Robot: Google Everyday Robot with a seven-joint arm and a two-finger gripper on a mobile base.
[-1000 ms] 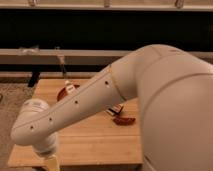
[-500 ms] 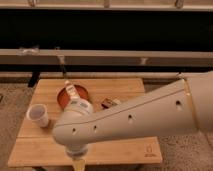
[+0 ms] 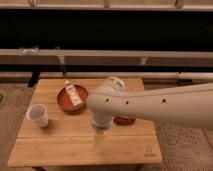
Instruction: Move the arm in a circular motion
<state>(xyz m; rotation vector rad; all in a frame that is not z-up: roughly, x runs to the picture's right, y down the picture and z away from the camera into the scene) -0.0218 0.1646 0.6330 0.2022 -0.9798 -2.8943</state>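
The glossy white arm (image 3: pixel 150 105) reaches in from the right edge across the wooden table (image 3: pixel 60 142). Its rounded wrist sits over the table's middle. The pale yellowish translucent gripper (image 3: pixel 100 136) hangs down from the wrist above the table's front middle, pointing at the tabletop. It holds nothing that I can see.
A brown bowl (image 3: pixel 72 97) with a small packet in it sits at the back left. A white cup (image 3: pixel 38 115) stands at the left. A dark reddish object (image 3: pixel 124 120) lies partly hidden under the arm. A railing and dark wall run behind.
The arm has swung to the right and away from the camera. The gripper moved from the table's front left toward the front middle, uncovering the cup and bowl.
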